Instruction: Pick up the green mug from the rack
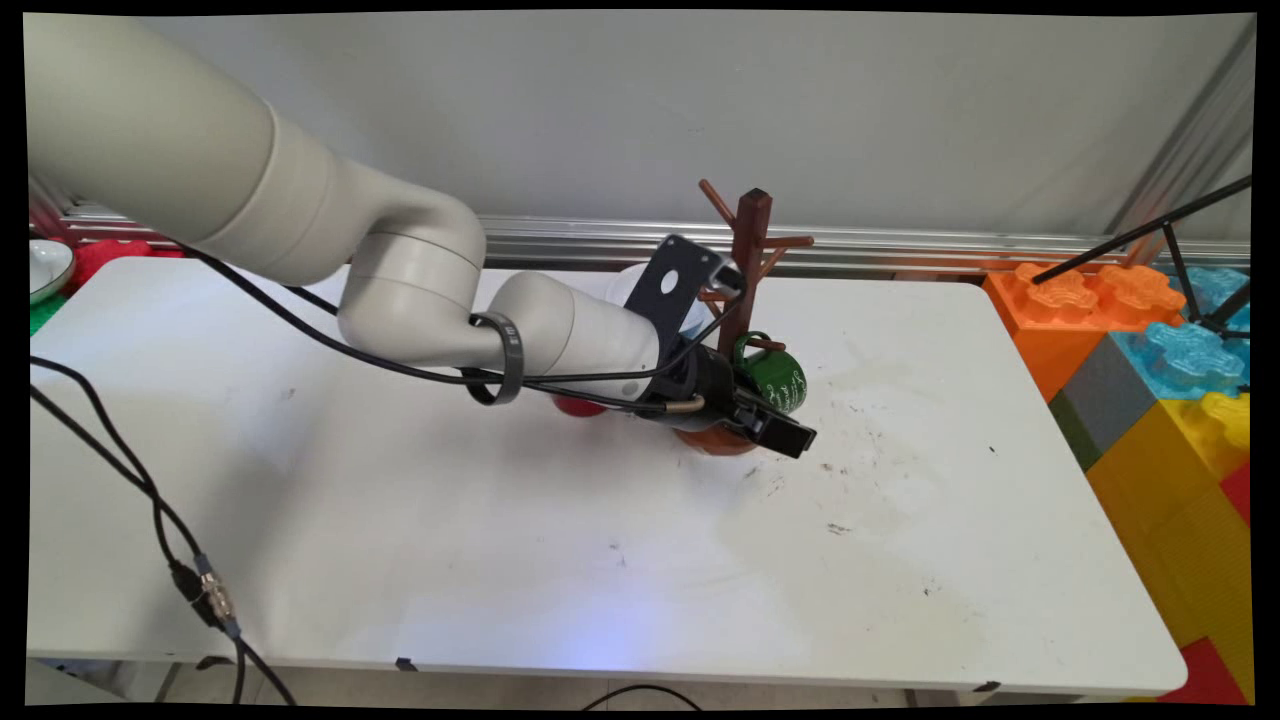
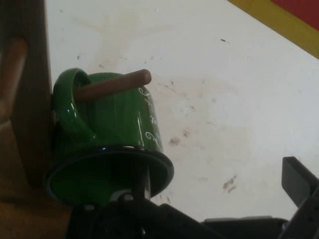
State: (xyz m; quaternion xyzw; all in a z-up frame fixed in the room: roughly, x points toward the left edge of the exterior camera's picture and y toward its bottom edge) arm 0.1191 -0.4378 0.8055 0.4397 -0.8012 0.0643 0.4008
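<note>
A green mug [image 1: 778, 380] [image 2: 112, 129] hangs by its handle on a low peg [image 2: 112, 85] of the brown wooden mug tree [image 1: 750, 250] [image 2: 30, 99], its mouth turned toward the hand. My gripper [image 1: 775, 420] [image 2: 219, 184] is open right at the mug. One finger [image 2: 142, 184] is at the mug's dark rim. The other finger [image 1: 795, 437] [image 2: 299, 179] stands well clear on the table side. The tree's round base [image 1: 715, 442] is partly hidden by the hand.
A red object [image 1: 578, 405] shows under the wrist, and something white [image 1: 640, 280] sits behind the arm. Large toy blocks [image 1: 1150, 370] and black tripod legs [image 1: 1180, 250] border the table's right end. A white bowl [image 1: 45, 265] lies at the far left.
</note>
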